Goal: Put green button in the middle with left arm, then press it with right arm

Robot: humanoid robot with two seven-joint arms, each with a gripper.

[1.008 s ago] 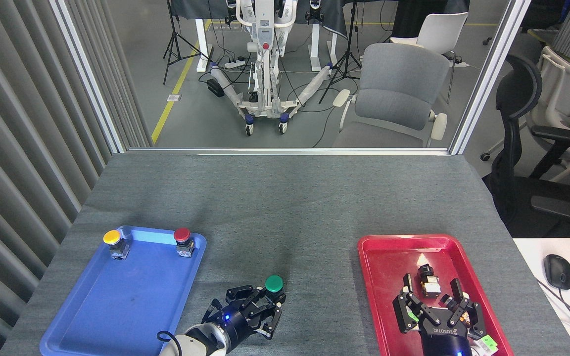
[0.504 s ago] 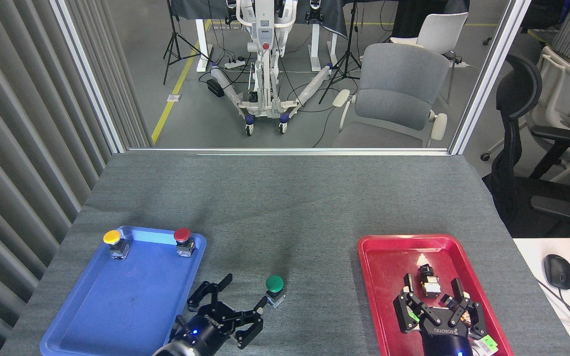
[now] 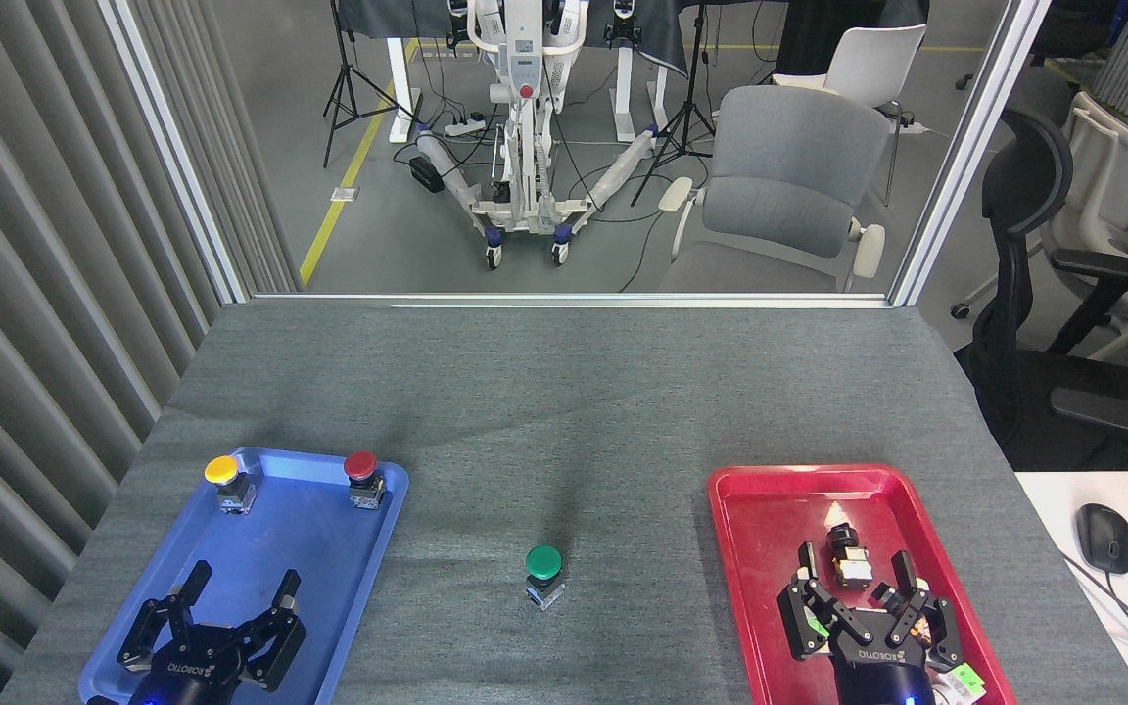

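Green button (image 3: pixel 543 566), glossy domed cap on a little silver square base, sits upright on the felt-like grey counter (image 3: pixel 564 392), out in the open between the blue tray (image 3: pixel 329 587) and the red tray (image 3: pixel 760 529), touching neither. Left gripper (image 3: pixel 236 607) hangs over the smooth blue tray, jaws spread wide, holding nothing, well apart from the button. Right gripper (image 3: pixel 853 597) is over the red tray, jaws open and empty, well above the parts in it. Yellow button (image 3: pixel 222 472) and red button (image 3: pixel 361 466) stand at the blue tray's far edge
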